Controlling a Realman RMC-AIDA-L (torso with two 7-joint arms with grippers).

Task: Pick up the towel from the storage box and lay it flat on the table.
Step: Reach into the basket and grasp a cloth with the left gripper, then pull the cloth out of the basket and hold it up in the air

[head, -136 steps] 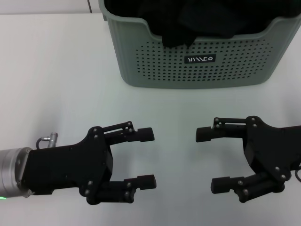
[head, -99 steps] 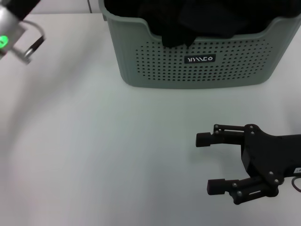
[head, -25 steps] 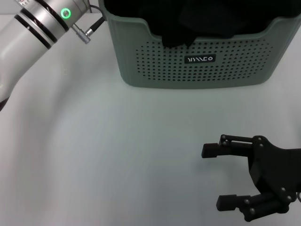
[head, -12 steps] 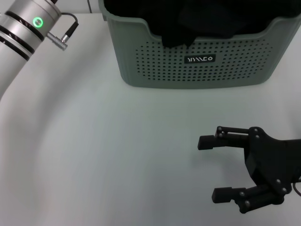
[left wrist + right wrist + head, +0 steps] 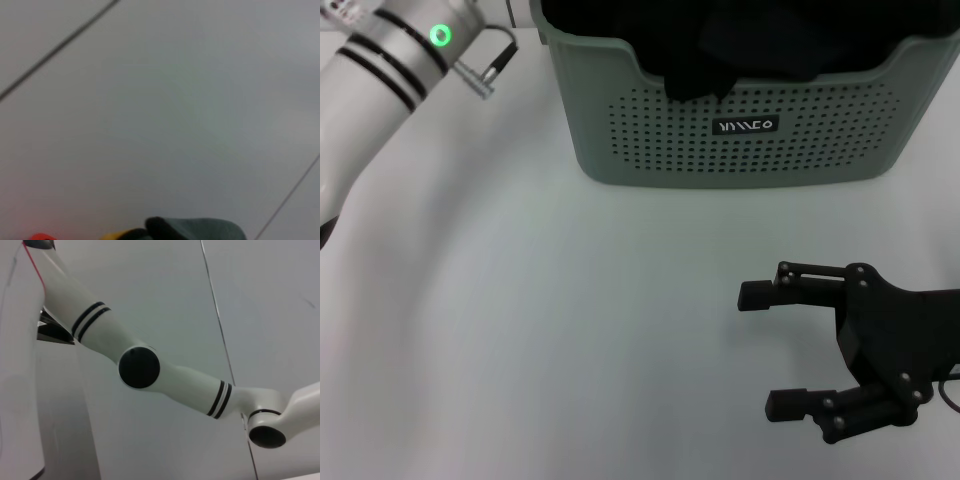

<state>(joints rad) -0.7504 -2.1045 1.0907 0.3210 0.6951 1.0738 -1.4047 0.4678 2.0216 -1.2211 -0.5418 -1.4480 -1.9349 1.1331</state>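
The dark towel [image 5: 720,45] lies bunched in the box [image 5: 740,130] on the table [image 5: 570,330], the right gripper [image 5: 775,350] hovering nearby with jaws released, left gripper unseen.

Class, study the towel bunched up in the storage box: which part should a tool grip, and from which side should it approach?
Probably the fold of the towel drooping over the dipped front rim of the storage box. It is the most exposed part, so come from above; the walls block the sides.
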